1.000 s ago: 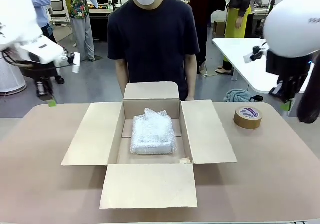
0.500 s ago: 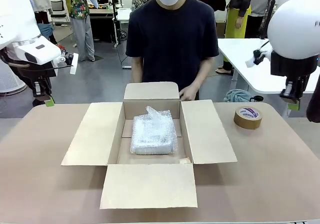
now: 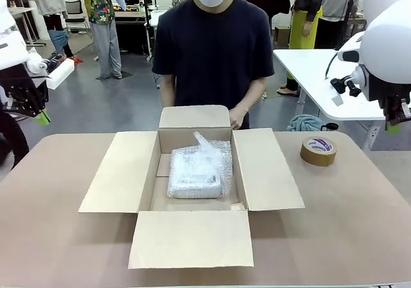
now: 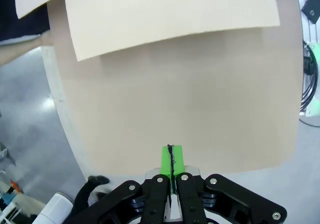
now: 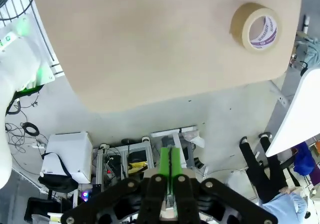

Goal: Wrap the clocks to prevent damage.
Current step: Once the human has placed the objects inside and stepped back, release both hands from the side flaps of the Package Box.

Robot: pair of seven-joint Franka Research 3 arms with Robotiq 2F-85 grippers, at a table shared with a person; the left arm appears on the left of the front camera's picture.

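Nearest me, the near flap [image 3: 191, 238] of the cardboard box [image 3: 122, 172] is lying flat on the table [image 3: 51, 236], and the other three flaps are folded out too. Box is sitting mid-table, wide open.

A bubble-wrapped bundle [image 3: 198, 171] is lying flat on the box floor, towards the far wall. Presumably a clock, but the wrap is hiding what's inside. One loose tail of wrap is sticking up at the bundle's far edge, so the wrap isn't sealed.

The tape roll [image 3: 318, 151] is sitting flat on the table to the robot's right, well apart from the box and untouched.

The left gripper [image 4: 172, 160] is hanging off the table's left edge, green pads pressed together, gripping nothing. The right gripper [image 5: 170, 168] is doing the same off the right edge, pads together and empty, with the tape roll lying ahead of it in its wrist view.

At the far side the person [image 3: 215, 50] is standing at the box, one hand [image 3: 237, 116] hovering just by the far flap.

My read: wrapping looks mostly done and we're sitting at the secure-it step. The next move calls for the loose tail to be tucked or taped down. The right arm is the closer one to the roll, and its pincer needs opening before any pick. Main risk is crossing the person's hand over the box.
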